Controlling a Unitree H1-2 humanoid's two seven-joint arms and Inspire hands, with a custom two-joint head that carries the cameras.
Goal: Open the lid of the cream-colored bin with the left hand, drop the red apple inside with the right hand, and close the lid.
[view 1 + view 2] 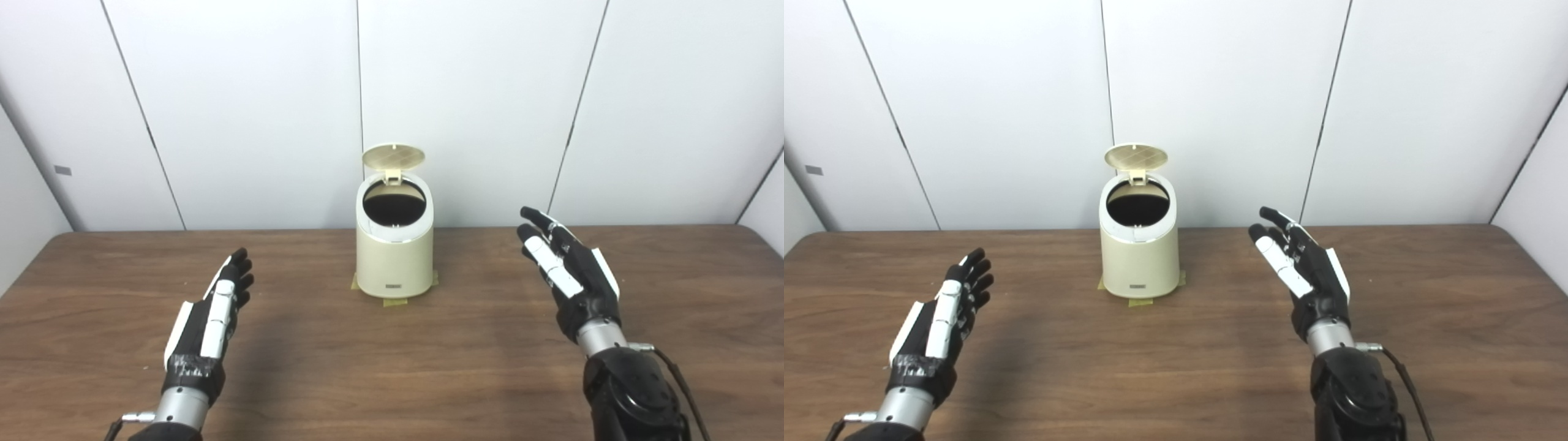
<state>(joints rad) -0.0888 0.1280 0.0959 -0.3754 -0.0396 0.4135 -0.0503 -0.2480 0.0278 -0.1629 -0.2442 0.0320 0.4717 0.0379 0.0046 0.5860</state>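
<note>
A dark wood-grain tabletop [392, 367] is filling the lower half of the frame. At lower left the left hand [211, 318] is hovering with fingers spread, holding nothing; at lower right the right hand [566, 269] is doing likewise. Centre frame, the smooth cylindrical cream-colored bin [395, 257] is sitting on tape patches [395, 301], its round lid [393, 156] standing upright, its interior showing dark. White wall panels [245, 110] are closing the background. No apple is showing.

Cream bin [1140, 260] at 12 o'clock on the table [1176, 367], lid [1136, 155] flipped up at the back, mouth dark inside (contents not visible). Tape bits [1141, 302] under its base. My left hand [940, 318] at 8 o'clock, my right hand [1304, 269] at 3 o'clock, both empty, fingers extended, well apart from the bin.
</note>
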